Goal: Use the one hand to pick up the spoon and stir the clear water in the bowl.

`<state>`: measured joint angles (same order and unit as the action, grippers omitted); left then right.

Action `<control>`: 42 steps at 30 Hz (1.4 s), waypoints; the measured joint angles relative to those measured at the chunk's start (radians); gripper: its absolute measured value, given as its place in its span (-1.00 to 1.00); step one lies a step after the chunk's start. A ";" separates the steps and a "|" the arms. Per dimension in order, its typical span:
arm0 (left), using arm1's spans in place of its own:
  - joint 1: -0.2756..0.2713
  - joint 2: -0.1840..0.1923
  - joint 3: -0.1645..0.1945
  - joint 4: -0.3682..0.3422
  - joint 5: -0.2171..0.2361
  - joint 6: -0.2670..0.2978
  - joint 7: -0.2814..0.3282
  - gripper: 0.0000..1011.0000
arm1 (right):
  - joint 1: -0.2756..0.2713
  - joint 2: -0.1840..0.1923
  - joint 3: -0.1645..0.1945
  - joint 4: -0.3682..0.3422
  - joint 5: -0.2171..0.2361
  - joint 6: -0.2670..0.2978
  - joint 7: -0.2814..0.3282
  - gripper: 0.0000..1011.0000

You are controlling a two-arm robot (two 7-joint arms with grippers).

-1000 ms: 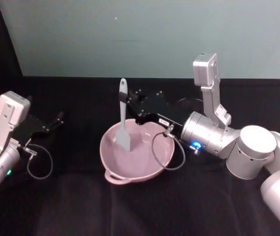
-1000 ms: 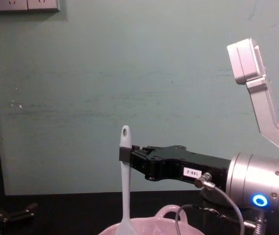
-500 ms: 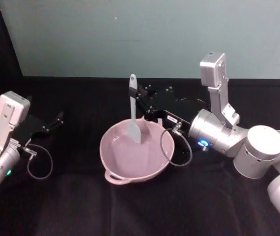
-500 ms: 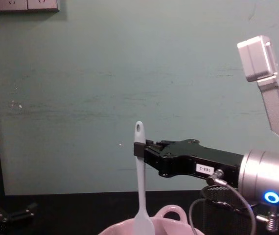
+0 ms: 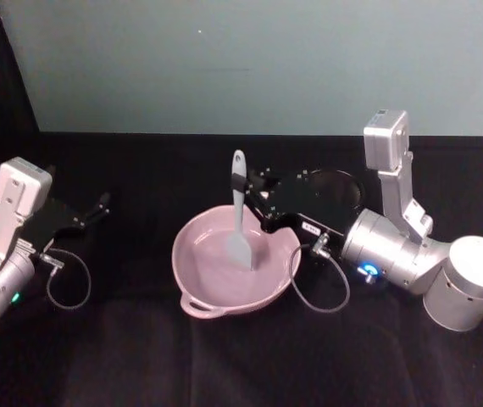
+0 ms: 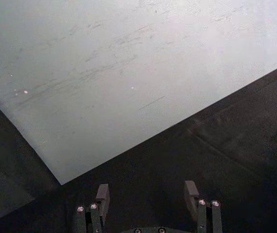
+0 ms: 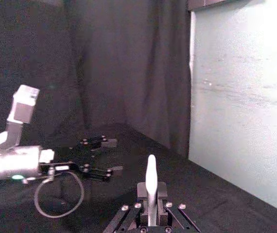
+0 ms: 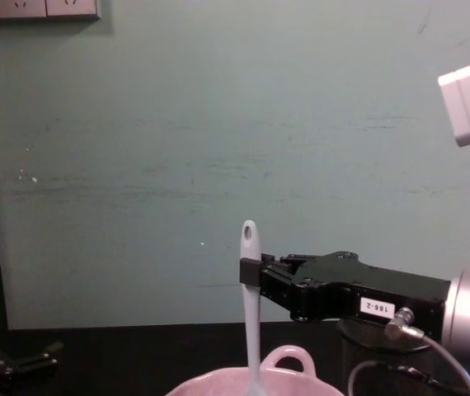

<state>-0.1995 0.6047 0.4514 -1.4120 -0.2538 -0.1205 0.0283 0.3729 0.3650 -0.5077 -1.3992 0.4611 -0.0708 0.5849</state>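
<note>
the left gripper point(image 5: 100, 204) is sitting idle above the table point(image 5: 224, 365), well out at 9 o'clock from the bowl point(image 5: 189, 270), its jaws standing apart with nothing between them.

the bowl is resting mid-table. the spoon point(image 5: 239, 216) is standing nearly upright in it, with the paddle head down near the middle, a shade toward 1 o'clock, and the holed handle end pointing up. the water is too clear for its level to be made out.

the right gripper point(image 5: 241, 181) is reaching in from 3 o'clock over the rim. its jaws are clamping the handle high up, just under the hole, and the right wrist view is showing the handle pinched squarely between them.

the step in hand is looking like the stirring itself. doing it well is probably meaning slow, even circles with the head dipped but not grinding on the bottom, and with the sweep staying inside the wall so the bowl isn't getting shoved along the cloth. with the grip sitting so high, the spoon is acting as a long lever — the soft head is likely bending if pressed, so light contact is seeming wiser than force. keeping the handle close to vertical should be helping the water turn rather than slop over the rim.

a cable point(image 5: 318, 292) is looping down beside the rim at 3 to 4 o'clock, and the cup point(image 5: 347, 188) is standing just behind the gripper at about 2 o'clock. a wide swing that way is risking a snag or a knock, so a tight circle is looking safest.
</note>
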 joint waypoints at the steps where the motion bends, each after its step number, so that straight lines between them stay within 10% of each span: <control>1: 0.000 0.000 0.000 0.000 0.000 0.000 0.000 1.00 | -0.004 0.002 0.000 -0.006 0.005 0.003 0.003 -0.78; 24: 0.000 0.000 0.000 0.000 0.000 0.000 0.000 1.00 | 0.036 -0.065 -0.046 0.062 0.028 -0.013 0.012 -0.78; 42: 0.000 0.000 0.000 0.000 0.000 0.000 0.000 1.00 | 0.026 -0.090 0.025 0.108 -0.067 -0.115 -0.098 -0.78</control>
<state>-0.1996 0.6047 0.4514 -1.4120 -0.2538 -0.1205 0.0283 0.3991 0.2750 -0.4827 -1.2916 0.3939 -0.1861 0.4872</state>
